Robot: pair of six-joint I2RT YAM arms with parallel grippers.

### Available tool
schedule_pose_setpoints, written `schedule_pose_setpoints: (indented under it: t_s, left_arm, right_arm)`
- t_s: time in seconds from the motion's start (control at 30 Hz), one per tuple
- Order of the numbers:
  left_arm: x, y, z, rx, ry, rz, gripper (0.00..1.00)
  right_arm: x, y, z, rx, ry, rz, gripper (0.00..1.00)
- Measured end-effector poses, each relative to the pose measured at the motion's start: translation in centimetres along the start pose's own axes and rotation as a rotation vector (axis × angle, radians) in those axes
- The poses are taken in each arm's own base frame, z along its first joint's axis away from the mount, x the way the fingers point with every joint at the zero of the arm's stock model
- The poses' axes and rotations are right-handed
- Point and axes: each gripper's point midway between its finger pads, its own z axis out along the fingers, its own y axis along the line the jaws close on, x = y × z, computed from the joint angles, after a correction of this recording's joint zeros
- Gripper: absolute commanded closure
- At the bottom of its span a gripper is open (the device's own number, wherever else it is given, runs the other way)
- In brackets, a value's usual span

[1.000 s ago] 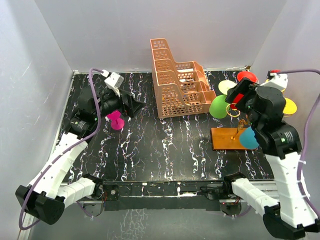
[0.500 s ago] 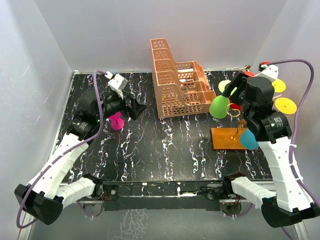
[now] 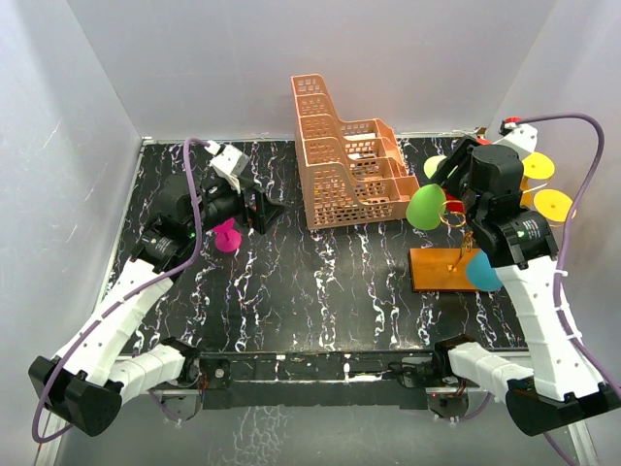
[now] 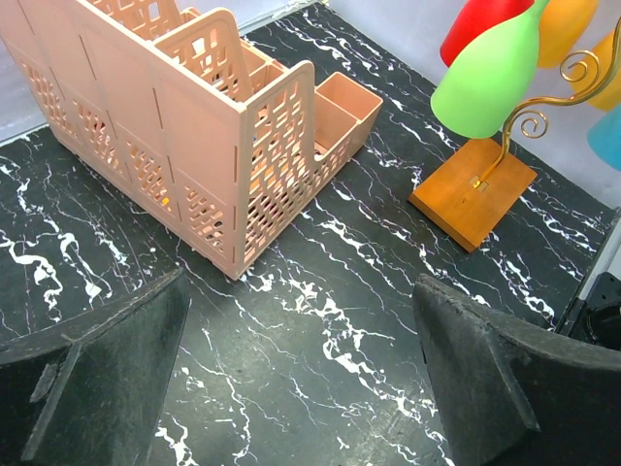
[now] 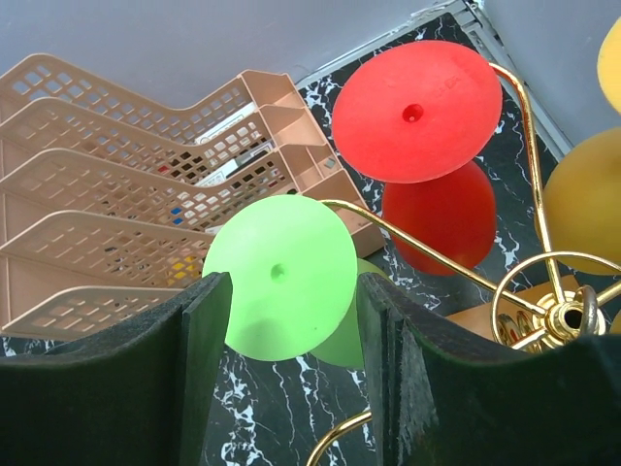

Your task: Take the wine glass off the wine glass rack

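The right arm's fingers [image 5: 204,379] stand partly spread on either side of the flat foot of a lime-green plastic wine glass [image 5: 281,277]. Whether they press its rim cannot be told from the wrist view. From above, the arm covers most of the wine glass rack's gold wire stem, and only its orange-brown wooden base board [image 3: 441,269] shows clearly. The green glass hangs bowl-down from the rack, with a red plastic wine glass [image 5: 417,112] beside it. Yellow plastic glasses [image 3: 553,204] are cut off by the arm, and a teal glass [image 3: 482,272] is half hidden. The left arm's fingers [image 4: 97,369] are spread wide with nothing between them, near a pink plastic glass [image 3: 226,236] well apart from the rack. A peach lattice plastic tiered basket [image 3: 349,160] stands at the back of the desk [image 3: 320,291], which is black marble-patterned with white veins. Pale grey walls [image 3: 291,49] enclose it.
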Motion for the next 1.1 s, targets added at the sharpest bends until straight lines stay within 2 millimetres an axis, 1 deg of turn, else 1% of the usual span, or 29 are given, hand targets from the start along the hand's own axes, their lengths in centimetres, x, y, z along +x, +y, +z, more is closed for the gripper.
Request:
schedule_pose_setpoints:
  t_s: [0.27, 0.63, 0.73, 0.9, 1.0, 1.1]
  left_arm:
    - [-0.2, -0.1, 0.0, 0.003, -0.01, 0.001, 0.03]
    - [-0.2, -0.2, 0.1, 0.006, -0.009, 0.001, 0.03]
    - [-0.2, -0.2, 0.1, 0.006, -0.009, 0.001, 0.03]
    - [-0.2, -0.2, 0.1, 0.007, -0.009, 0.001, 0.03]
    - [-0.2, -0.2, 0.1, 0.007, -0.009, 0.001, 0.03]
    - [-0.2, -0.3, 0.1, 0.008, -0.009, 0.001, 0.03]
  right_arm:
    - [0.3, -0.5, 0.7, 0.04, 0.001, 0.012, 0.45]
    - [0.3, -1.0, 1.6, 0.063, -0.018, 0.022, 0.45]
    - [0.4, -1.2, 1.8, 0.068, -0.014, 0.024, 0.47]
    - [1.3, -1.5, 2.4, 0.069, -0.002, 0.031, 0.48]
    - [1.2, -1.4, 2.7, 0.059, -0.015, 0.049, 0.5]
    - [1.2, -1.2, 2.6, 0.046, -0.015, 0.06, 0.56]
